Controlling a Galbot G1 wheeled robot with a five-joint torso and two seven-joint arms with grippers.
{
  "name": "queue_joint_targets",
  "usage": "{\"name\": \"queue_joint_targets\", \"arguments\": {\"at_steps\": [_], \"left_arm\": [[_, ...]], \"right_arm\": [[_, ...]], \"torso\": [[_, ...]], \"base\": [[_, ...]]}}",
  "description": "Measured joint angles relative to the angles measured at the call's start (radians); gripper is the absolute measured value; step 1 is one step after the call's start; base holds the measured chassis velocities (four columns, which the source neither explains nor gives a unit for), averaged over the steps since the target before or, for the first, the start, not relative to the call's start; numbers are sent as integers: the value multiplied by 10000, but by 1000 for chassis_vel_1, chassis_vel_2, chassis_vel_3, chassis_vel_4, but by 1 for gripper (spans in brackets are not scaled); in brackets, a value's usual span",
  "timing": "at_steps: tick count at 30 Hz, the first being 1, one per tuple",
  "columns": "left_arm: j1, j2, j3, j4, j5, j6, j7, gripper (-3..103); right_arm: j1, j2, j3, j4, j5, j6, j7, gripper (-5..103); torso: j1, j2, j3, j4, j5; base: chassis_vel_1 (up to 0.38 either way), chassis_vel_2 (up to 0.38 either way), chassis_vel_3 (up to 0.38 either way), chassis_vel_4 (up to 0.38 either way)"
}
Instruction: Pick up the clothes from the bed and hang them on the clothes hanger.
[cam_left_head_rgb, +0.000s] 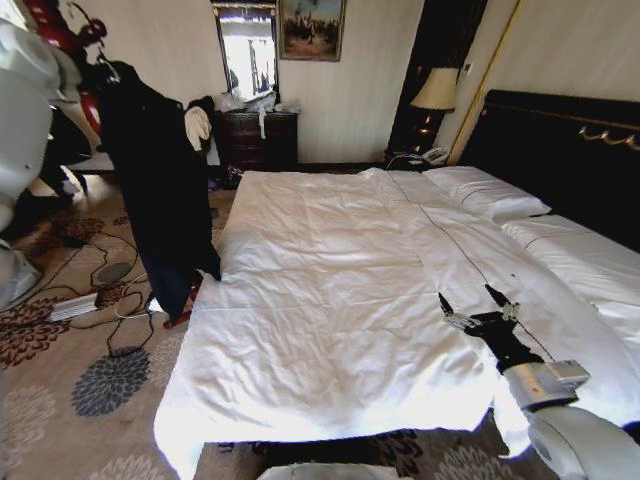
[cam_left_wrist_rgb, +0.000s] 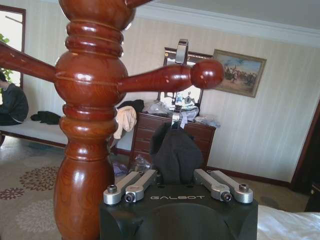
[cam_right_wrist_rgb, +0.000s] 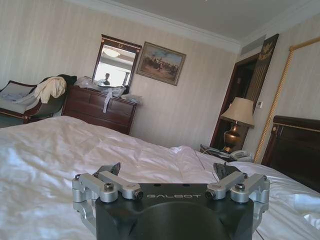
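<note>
Black clothes (cam_left_head_rgb: 160, 190) hang from left gripper at red-brown wooden coat stand (cam_left_wrist_rgb: 87, 125) left of bed (cam_left_head_rgb: 330, 310), on hanger's silver hook (cam_left_wrist_rgb: 179, 80). Left gripper (cam_left_wrist_rgb: 175, 187) beside stand, jaws nearly closed on hanger's hook. Right gripper (cam_left_head_rgb: 478, 305) over white sheets, spread wide, empty.

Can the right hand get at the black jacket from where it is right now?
Probably not: the right hand is open over the bed, while the black jacket hangs beyond the bed's far side.
</note>
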Motion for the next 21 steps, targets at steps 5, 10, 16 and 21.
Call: {"name": "queue_joint_targets", "arguments": {"at_steps": [5,10,16,21], "left_arm": [[235,70,15,-407,-128,35,-284,16],[385,85,-31,-516,-131,49,-391,16],[522,147,-187,-633,-136,71,-548,16],[674,443,-269,-967,-269,295,-653,14]], "right_arm": [[0,0,0,0,0,0,0,100],[0,0,0,0,0,0,0,100],[0,0,0,0,0,0,0,100],[0,0,0,0,0,0,0,100]], "torso": [[-1,0,-1,-1,3],[-1,1,-1,2,3],[-1,0,-1,-4,6],[-2,1,-2,-1,6]], "base": [[0,0,0,0],[0,0,0,0],[0,0,0,0],[0,0,0,0]]}}
